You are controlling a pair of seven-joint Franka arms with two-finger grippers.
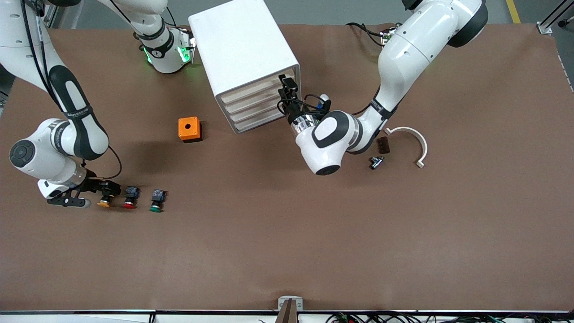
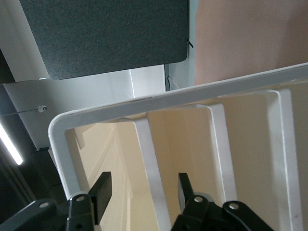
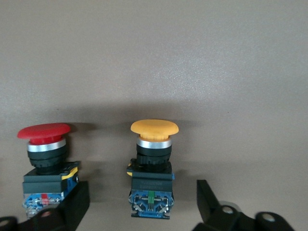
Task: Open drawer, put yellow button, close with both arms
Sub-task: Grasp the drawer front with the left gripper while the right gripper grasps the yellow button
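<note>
— Brown tabletop from the front: the yellow button (image 1: 104, 202) lies near the right arm's end, beside the red button (image 1: 130, 203); the drawer (image 1: 262, 86) sits in the cabinet (image 1: 244, 58), unopened.

— Left wrist view?

— The left gripper (image 2: 142, 192) is spread at the drawer fronts, grasping nothing.

— Right wrist view?

— The right gripper (image 3: 144, 204) straddles the yellow button, fingers (image 3: 209, 199) apart. Off-centre closing could shift it.

A brown mat (image 1: 287, 251) covers the table almost edge to edge, evenly lit, with soft shadows. Along the top of the front view runs a strip of grey floor (image 1: 327, 11) — crossed at one corner by a yellow line (image 1: 513, 11). A pale rail (image 1: 80, 314) and loose cables (image 1: 403, 317) edge the bottom.
</note>
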